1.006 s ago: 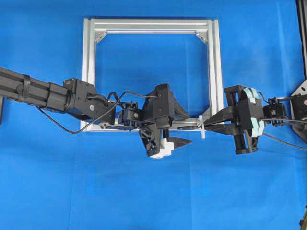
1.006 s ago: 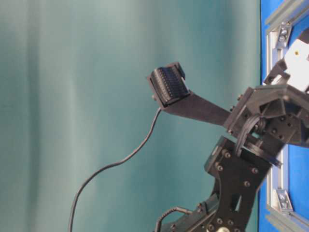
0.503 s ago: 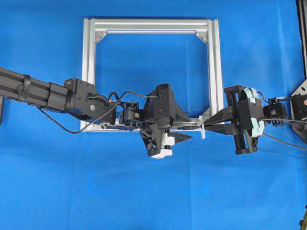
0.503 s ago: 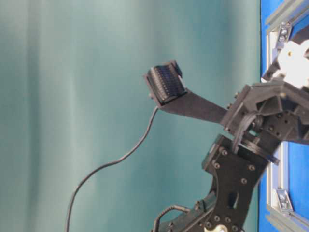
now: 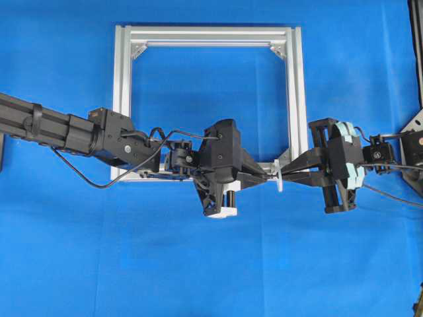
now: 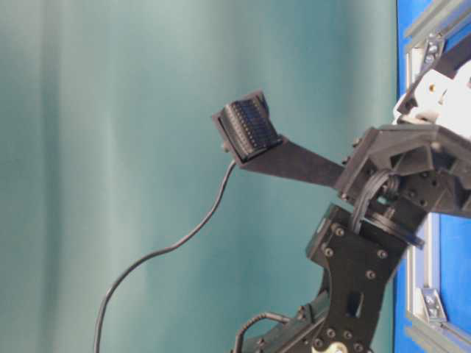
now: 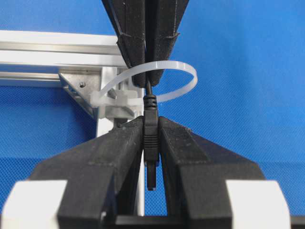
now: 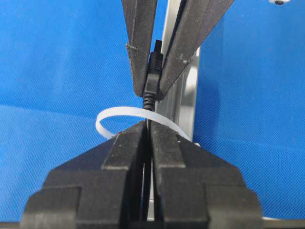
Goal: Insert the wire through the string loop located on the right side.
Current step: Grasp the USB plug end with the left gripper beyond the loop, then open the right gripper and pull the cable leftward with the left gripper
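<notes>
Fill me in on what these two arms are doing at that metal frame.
They are passing a wire through a white string loop fixed at the corner of the metal frame. The right gripper is shut on the thin wire on one side of the loop. The left gripper is shut on the plug end, which has already come through to the other side. So the wire is threaded, with both arms gripping it across the loop.
</notes>
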`<state>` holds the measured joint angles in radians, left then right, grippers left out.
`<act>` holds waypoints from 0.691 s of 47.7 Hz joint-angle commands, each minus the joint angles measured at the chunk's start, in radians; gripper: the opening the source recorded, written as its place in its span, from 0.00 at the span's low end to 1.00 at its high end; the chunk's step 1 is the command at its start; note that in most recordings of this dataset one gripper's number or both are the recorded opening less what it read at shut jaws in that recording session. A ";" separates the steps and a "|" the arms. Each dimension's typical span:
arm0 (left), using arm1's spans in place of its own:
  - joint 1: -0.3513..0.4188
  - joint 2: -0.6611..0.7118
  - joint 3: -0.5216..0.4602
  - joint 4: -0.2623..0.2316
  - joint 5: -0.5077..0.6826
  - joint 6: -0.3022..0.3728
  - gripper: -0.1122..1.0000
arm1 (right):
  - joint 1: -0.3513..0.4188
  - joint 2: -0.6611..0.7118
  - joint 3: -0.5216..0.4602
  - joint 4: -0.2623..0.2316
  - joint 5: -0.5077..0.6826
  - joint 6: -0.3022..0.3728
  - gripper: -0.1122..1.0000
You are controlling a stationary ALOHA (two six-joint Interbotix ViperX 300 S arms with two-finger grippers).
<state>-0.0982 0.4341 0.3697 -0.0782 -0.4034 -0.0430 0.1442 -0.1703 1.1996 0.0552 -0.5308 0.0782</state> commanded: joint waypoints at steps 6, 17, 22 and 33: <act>-0.009 -0.025 -0.012 0.003 -0.006 0.003 0.17 | -0.003 -0.011 -0.015 0.002 -0.008 -0.002 0.07; -0.009 -0.026 -0.009 0.003 -0.005 0.003 0.17 | -0.003 -0.055 0.009 -0.002 -0.002 -0.002 0.07; -0.009 -0.026 -0.008 0.003 -0.005 0.003 0.17 | -0.003 -0.075 0.018 -0.002 0.009 0.000 0.07; -0.009 -0.028 -0.008 0.003 -0.005 0.003 0.17 | -0.003 -0.083 0.017 0.006 0.057 0.009 0.34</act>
<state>-0.1043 0.4341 0.3743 -0.0782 -0.4034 -0.0414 0.1427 -0.2378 1.2257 0.0568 -0.4817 0.0844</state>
